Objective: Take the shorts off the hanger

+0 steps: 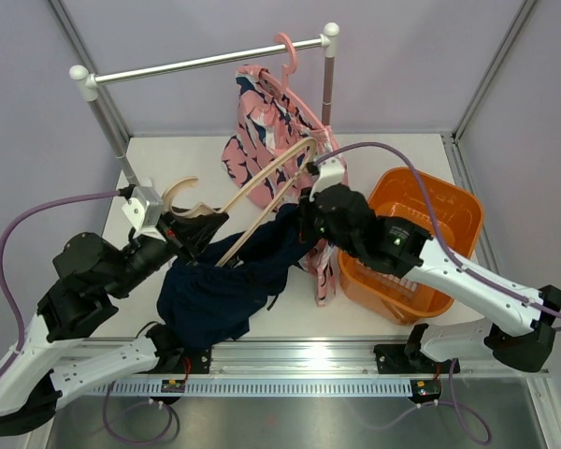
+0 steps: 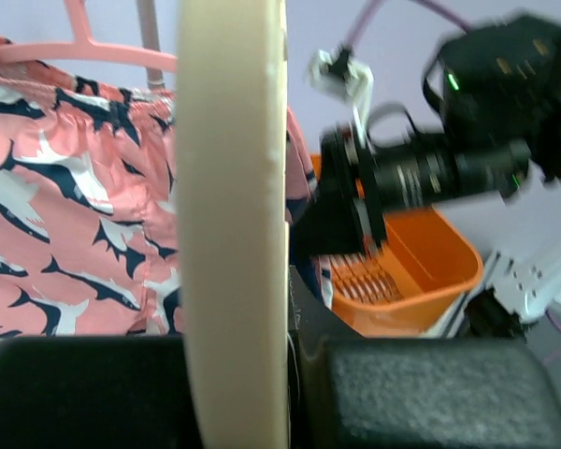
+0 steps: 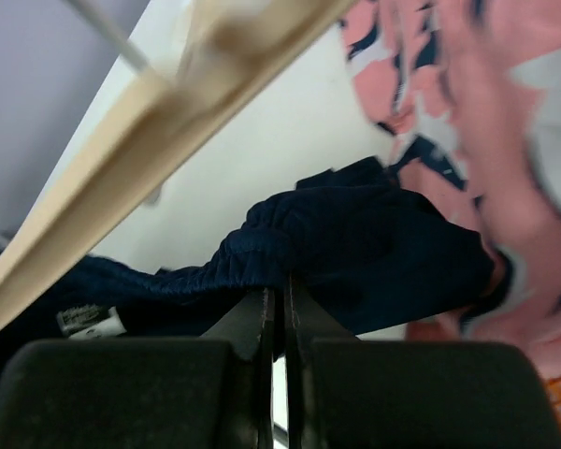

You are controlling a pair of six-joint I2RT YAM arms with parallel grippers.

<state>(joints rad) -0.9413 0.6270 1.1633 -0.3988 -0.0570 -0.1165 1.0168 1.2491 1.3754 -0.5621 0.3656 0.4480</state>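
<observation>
Jaws clamped tight: left jaws on wooden hanger (image 2: pixel 232 234), right jaws on navy shorts (image 3: pixel 355 234).

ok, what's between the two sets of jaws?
Top view: the beige hanger spans the gap, navy shorts bunched beneath it. Left jaws grip the hanger, right jaws pinch the shorts.

The navy shorts (image 1: pixel 215 295) lay crumpled at lower centre of the top view. One end was lifted toward the middle, and my right gripper (image 3: pixel 280 297) pinched its gathered waistband. The cream wooden hanger (image 2: pixel 232 224) slanted from centre-left up toward the middle, clamped near the hook in my left gripper (image 1: pixel 194 227). Its lower end met the dark cloth.
</observation>
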